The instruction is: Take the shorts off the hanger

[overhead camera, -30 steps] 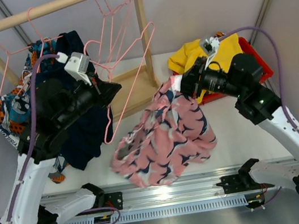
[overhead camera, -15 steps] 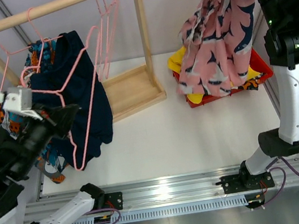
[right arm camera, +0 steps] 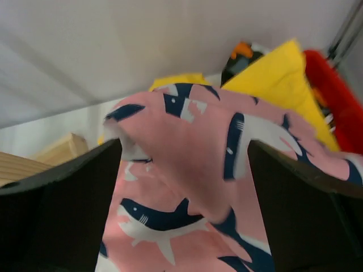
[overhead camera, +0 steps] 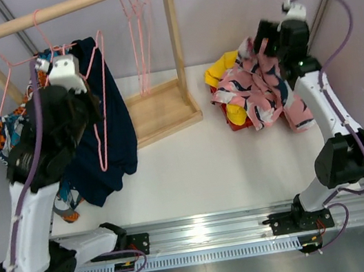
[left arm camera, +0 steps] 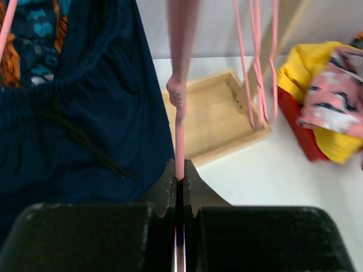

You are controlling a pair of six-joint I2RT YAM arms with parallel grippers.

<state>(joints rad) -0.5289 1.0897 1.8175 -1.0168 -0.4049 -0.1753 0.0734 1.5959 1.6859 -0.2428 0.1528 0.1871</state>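
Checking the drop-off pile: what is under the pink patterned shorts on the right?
The pink patterned shorts lie over yellow shorts and a red bin, whose edge shows. An orange and black patterned cloth also peeks out of the bin.

Top view: high at near edge, looks down over whole table (overhead camera: 243, 167). Left wrist: close on hanger (left arm camera: 180, 136), rack base (left arm camera: 218, 122) beyond. Right wrist: tight against pink shorts (right arm camera: 187, 164). All three share red bin (left arm camera: 299, 139)
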